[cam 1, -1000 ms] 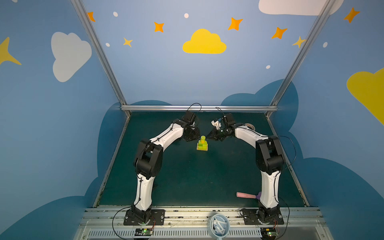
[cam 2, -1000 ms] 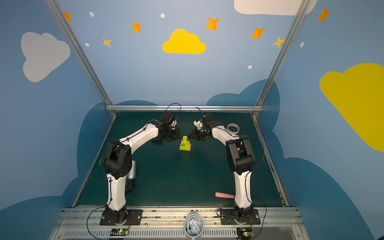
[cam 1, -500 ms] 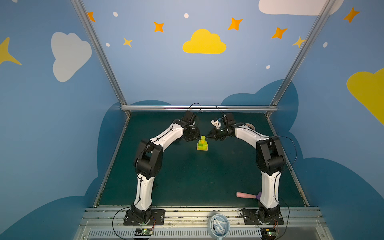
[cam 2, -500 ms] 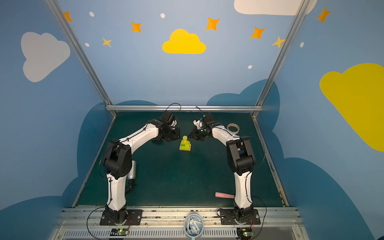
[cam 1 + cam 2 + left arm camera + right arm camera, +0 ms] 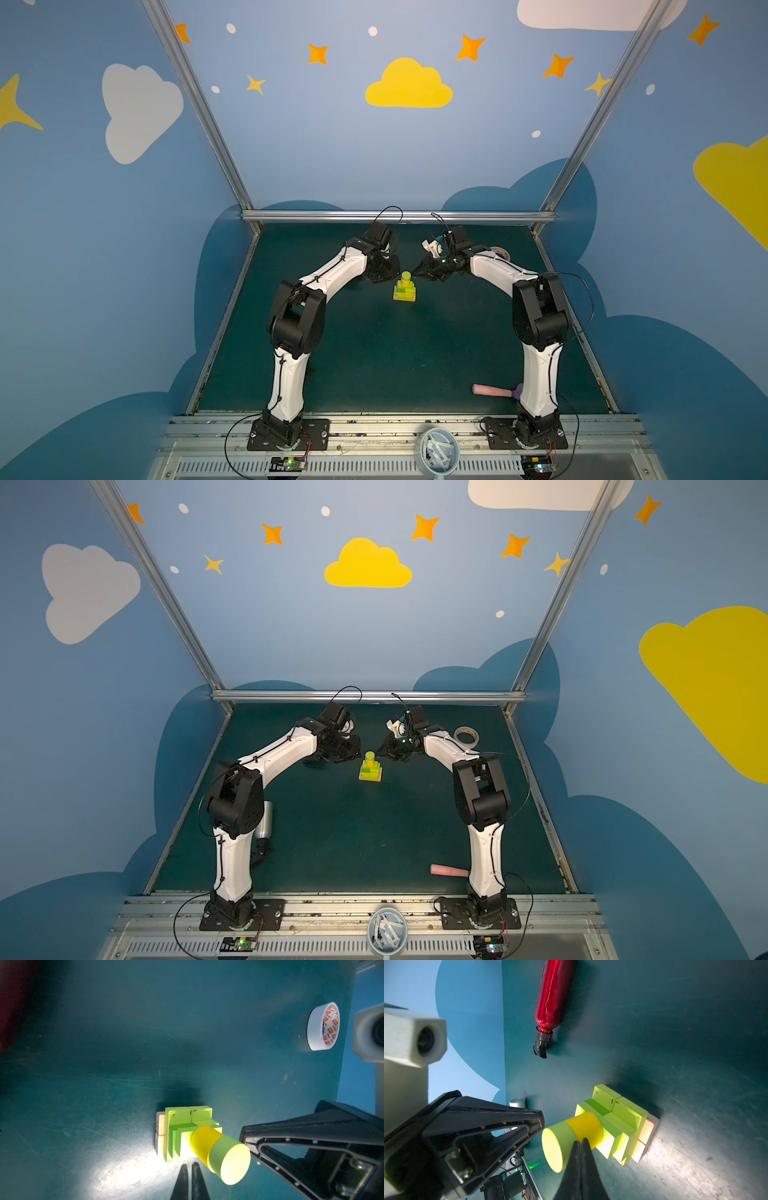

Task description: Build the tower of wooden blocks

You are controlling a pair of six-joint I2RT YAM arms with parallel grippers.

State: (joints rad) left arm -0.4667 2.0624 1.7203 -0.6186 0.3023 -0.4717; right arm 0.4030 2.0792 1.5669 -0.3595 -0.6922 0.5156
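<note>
The tower (image 5: 404, 288) (image 5: 370, 767) stands mid-table in both top views. In the left wrist view, tan bars (image 5: 160, 1126) lie lowest, lime-green blocks (image 5: 178, 1120) step up above them, then a yellow cylinder (image 5: 202, 1142) and a lime cylinder (image 5: 230, 1161) on top. My left gripper (image 5: 189, 1164) (image 5: 392, 272) hangs shut and empty just left of the tower's top. On the right of that top, my right gripper (image 5: 581, 1140) (image 5: 418, 272) is also shut and empty, its tips close beside the cylinders (image 5: 572, 1132).
A white tape roll (image 5: 323, 1026) (image 5: 466, 734) lies at the back right. A red tool (image 5: 552, 997) lies behind the left arm. A pink-handled tool (image 5: 492, 390) rests near the right arm's base. A silver cylinder (image 5: 266, 818) sits by the left arm.
</note>
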